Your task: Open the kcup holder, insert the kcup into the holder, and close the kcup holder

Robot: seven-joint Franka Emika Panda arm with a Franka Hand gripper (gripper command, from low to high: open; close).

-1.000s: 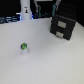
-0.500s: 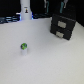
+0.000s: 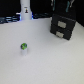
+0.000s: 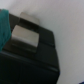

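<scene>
Whether my pincer stands wide or narrow I cannot tell: its fingers do not show clearly in either view. From the exterior view, only the teal fingers of my arm [image 3: 64, 7] show at the back of the scene, above the kcup holder [image 3: 63, 26], and the lower end of them merges with the black of the box, so I cannot say whether I am touching it or only close over it.

That kcup holder sits on the white table [image 3: 45, 60] toward the exterior view's right, far side. It is a black boxy unit, turned at a slight angle, with two pale-handled drawer fronts one above the other. Both fronts look flush with the body.

Up close in the wrist view, the kcup holder [image 4: 35, 55] fills most of the picture as a dark block with a pale rectangular patch [image 4: 25, 35] on it, and a teal shape [image 4: 4, 27] at the edge, too blurred to name.

Well apart from the box, the kcup [image 3: 23, 48] stands upright on the table toward the exterior view's left, small and white with its green top up, nothing touching it.

At the far edge, a tall white bottle-like post [image 3: 25, 9] rises behind the table.
</scene>
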